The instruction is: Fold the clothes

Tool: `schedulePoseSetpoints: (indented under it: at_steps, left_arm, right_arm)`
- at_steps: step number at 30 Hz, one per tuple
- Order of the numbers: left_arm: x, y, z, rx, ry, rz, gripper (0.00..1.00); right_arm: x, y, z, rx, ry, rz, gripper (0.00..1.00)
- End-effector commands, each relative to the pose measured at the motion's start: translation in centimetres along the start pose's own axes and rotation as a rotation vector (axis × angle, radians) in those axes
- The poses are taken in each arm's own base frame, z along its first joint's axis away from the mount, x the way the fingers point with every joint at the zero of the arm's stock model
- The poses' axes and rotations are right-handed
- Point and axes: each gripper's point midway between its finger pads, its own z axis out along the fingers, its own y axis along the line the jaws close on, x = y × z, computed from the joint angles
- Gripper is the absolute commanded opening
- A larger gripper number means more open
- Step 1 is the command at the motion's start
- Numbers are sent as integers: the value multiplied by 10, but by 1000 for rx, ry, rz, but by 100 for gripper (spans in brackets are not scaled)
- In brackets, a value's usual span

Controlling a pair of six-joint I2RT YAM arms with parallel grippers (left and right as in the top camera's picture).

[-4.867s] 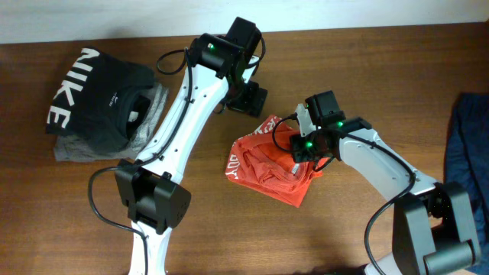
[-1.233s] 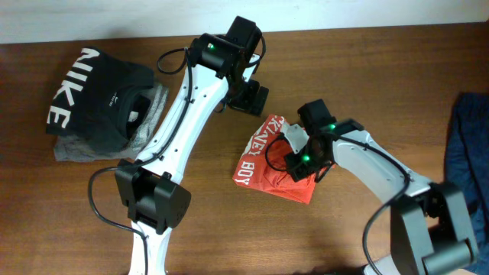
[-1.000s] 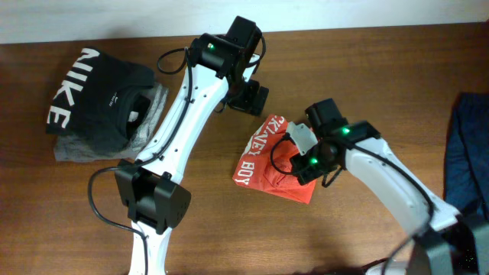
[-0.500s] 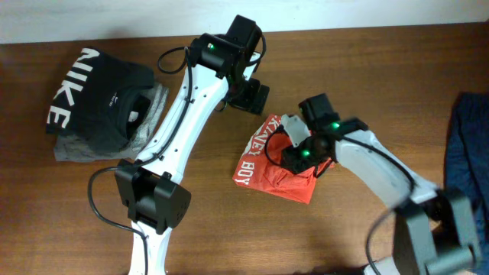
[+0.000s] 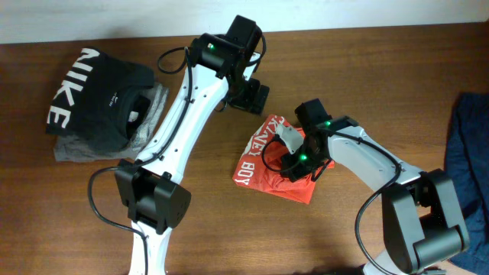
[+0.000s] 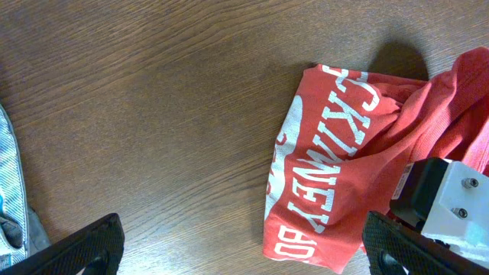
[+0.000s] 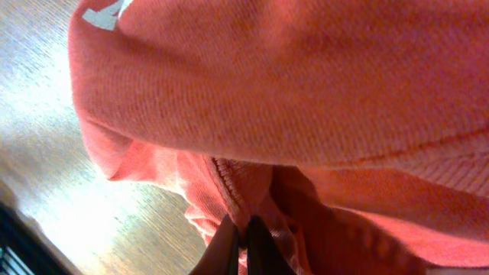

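The red-orange T-shirt (image 5: 263,164) lies bunched at the table's middle, with white block lettering along its left edge. It also shows in the left wrist view (image 6: 344,176). My right gripper (image 5: 294,163) is down on the shirt's right part. In the right wrist view its fingers (image 7: 244,237) are shut on a fold of the red fabric (image 7: 306,99), which fills that view. My left gripper (image 5: 249,96) hangs above bare table just beyond the shirt's far corner. Its fingers (image 6: 244,252) are wide open and empty.
A black NIKE garment (image 5: 99,95) lies on a grey garment (image 5: 76,149) at the far left. A dark blue garment (image 5: 466,153) lies at the right edge. Blue denim (image 6: 9,191) shows at the left wrist view's left edge. The right arm's white housing (image 6: 451,198) is close to my left gripper.
Since about five seconds ago the shirt has shifted slightly right with the lettering turned to its left edge. In the last second my right gripper shifted slightly on the shirt. The left arm stayed still.
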Motion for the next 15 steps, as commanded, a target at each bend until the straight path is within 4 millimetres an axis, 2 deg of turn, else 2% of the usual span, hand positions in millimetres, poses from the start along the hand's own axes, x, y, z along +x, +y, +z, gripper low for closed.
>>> schedulePoseSetpoints:
  at_steps: [1, 5, 8, 11, 15]
  left_arm:
    - [-4, 2, -1, -4, -13, 9, 99]
    - [-4, 2, -1, -4, -13, 9, 99]
    - [-4, 2, -1, -4, -13, 9, 99]
    - [-4, 2, -1, -4, -13, 9, 99]
    - [-4, 2, -1, -4, -13, 9, 99]
  right_arm:
    - [-10, 0, -18, 54, -50, -37, 4]
    - [-14, 6, -47, 98, -94, -49, 4]
    - [-9, 12, -64, 114, -109, -29, 4]
    - [4, 13, -72, 133, -79, 4, 4]
    - [26, 10, -72, 157, 2, 66, 4]
